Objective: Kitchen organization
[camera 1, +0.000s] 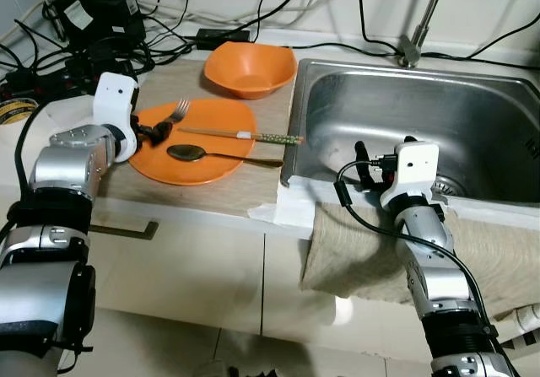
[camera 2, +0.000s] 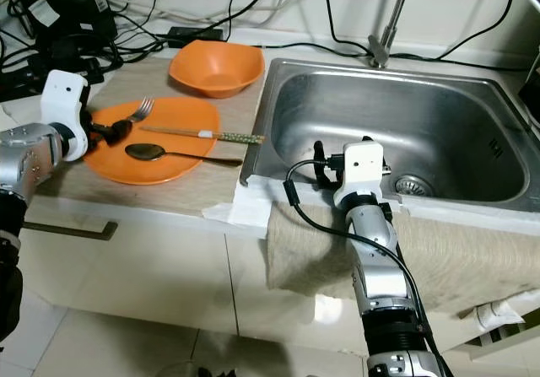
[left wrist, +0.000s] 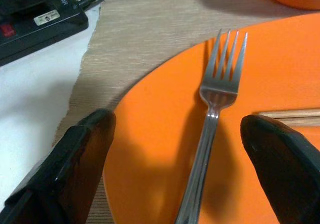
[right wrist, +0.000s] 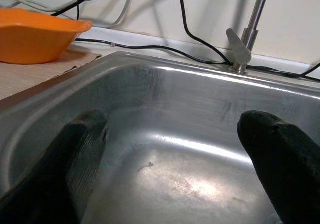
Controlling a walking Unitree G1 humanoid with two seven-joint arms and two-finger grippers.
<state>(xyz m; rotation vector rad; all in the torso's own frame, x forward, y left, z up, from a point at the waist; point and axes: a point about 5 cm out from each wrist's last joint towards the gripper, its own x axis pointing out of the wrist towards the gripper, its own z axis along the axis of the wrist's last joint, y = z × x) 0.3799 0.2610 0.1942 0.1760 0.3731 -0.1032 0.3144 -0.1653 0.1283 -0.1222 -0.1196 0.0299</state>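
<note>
- The left gripper, fingers spread apart, straddles the silver metal fork lying on the flat orange plate near the wooden worktop's front edge.
- Closing off-centre could skid the thin handle or tip the plate.
- The right gripper, fingers apart, hovers over the steel sink.

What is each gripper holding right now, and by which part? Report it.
Nothing. The left gripper is open, straddling the fork handle on the orange plate without gripping. The right gripper hangs open over the sink.
</note>
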